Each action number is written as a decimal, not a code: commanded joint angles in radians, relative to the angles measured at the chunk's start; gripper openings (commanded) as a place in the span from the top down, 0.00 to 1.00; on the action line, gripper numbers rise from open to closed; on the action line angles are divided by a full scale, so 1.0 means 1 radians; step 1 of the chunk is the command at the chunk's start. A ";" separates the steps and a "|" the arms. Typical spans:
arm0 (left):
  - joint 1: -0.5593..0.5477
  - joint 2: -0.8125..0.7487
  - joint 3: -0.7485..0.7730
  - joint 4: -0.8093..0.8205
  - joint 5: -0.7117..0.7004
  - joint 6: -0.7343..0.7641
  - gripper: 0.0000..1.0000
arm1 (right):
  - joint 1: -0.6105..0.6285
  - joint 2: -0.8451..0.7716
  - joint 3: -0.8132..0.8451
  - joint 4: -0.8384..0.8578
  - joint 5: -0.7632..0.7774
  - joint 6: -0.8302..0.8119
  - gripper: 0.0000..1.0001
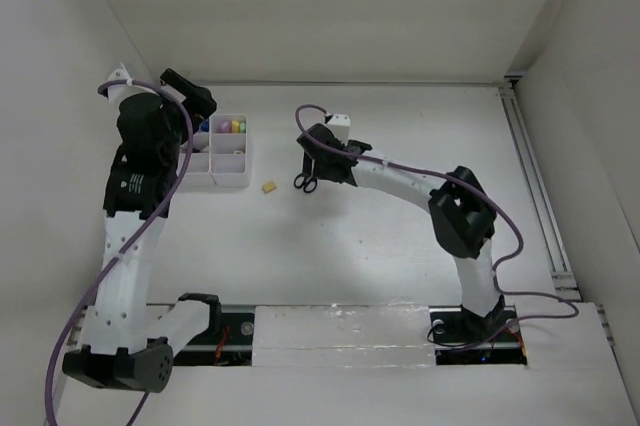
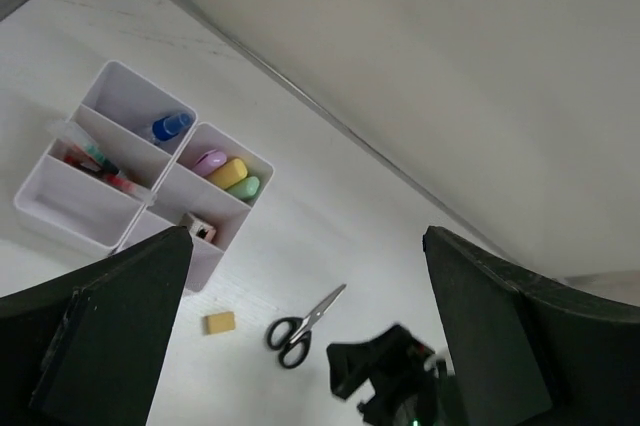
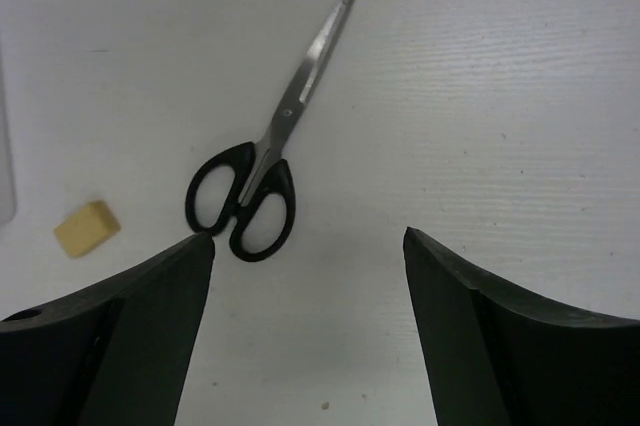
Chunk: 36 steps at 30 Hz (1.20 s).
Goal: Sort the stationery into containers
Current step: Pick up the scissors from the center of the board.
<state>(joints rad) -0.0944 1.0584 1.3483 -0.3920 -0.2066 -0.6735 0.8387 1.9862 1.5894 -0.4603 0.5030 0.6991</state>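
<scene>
Scissors [image 3: 262, 181] lie flat on the worktop [image 1: 400, 146], about midway between its side edges and nearer the far edge. The blades are closed and point to the far edge, and the black handles face the near one. A tan eraser [image 3: 87, 228] lies apart from them on the left, between the scissors and the white tray [image 1: 228, 184], which sits near the far-left corner.

In the tray, a blue-capped bottle [image 2: 170, 127] lies in one compartment. The pink, yellow and green markers [image 2: 228, 173] sit side by side in the next, and pens [image 2: 95, 161] lie in a long one.

The right fingers [image 3: 120, 346] hang over the scissors, spread wide with nothing between them, and the handles lie just ahead of one tip. The left fingers [image 2: 120, 336] are raised above the tray, spread fully apart and empty.
</scene>
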 commanded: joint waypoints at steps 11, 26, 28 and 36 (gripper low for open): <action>0.010 -0.221 -0.227 0.033 0.092 0.204 0.00 | -0.020 0.155 0.146 -0.123 -0.015 0.143 0.32; 0.050 -0.195 -0.261 0.068 0.153 0.195 0.00 | -0.029 0.269 0.214 -0.097 -0.067 0.092 0.37; 0.050 -0.195 -0.261 0.068 0.153 0.195 0.00 | -0.020 0.284 0.233 -0.118 -0.051 0.082 0.39; 0.050 -0.204 -0.261 0.058 0.153 0.195 0.00 | 0.010 0.365 0.294 -0.242 0.020 0.073 0.81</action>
<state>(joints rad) -0.0483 0.8757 1.0870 -0.3698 -0.0612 -0.4862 0.8265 2.3108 1.8717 -0.6449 0.5026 0.7757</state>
